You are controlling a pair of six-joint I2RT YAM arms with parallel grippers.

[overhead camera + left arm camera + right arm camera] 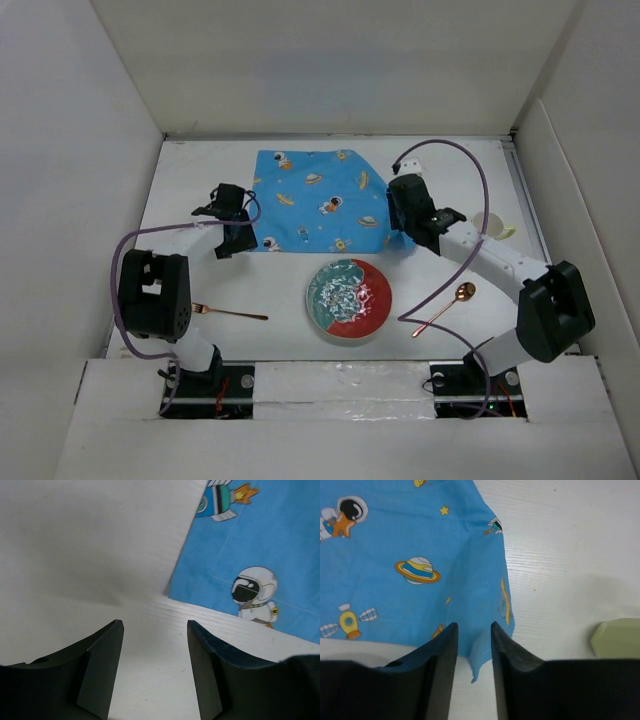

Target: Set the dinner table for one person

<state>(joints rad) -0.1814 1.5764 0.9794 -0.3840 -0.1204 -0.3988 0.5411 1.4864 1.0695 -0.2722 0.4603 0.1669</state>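
**Desk:** Top cam first. What's the room and surface like?

**Me:** I see plain white panels (330, 60) on 3 sides, boxing in the matte white counter (185, 180), which fills the floor of the view. A blue space-print placemat (320, 200) lies at the far middle, rumpled on its right side. A red/teal plate (349, 298) sits near the front, apart from the mat. There's a copper fork (230, 313) to its left and a spoon (445, 308) to its right. A pale object (497, 228) is over by the right side. The left jaws are at the mat's near-left corner, the right jaws at its near-right corner.

**Desk:** L wrist?

**Me:** Left jaws stand wide, with only bare counter (150, 645) between them. The mat (260, 540) starts just ahead, to the right.

**Desk:** R wrist?

**Me:** Right jaws are narrow but parted. The mat's (410, 540) corner tip lies in the gap, and I don't see it pinched. The wood-grain texture of the counter (560, 545) shows here. The pale object (617, 637) is at the frame's right edge, apart from the mat.
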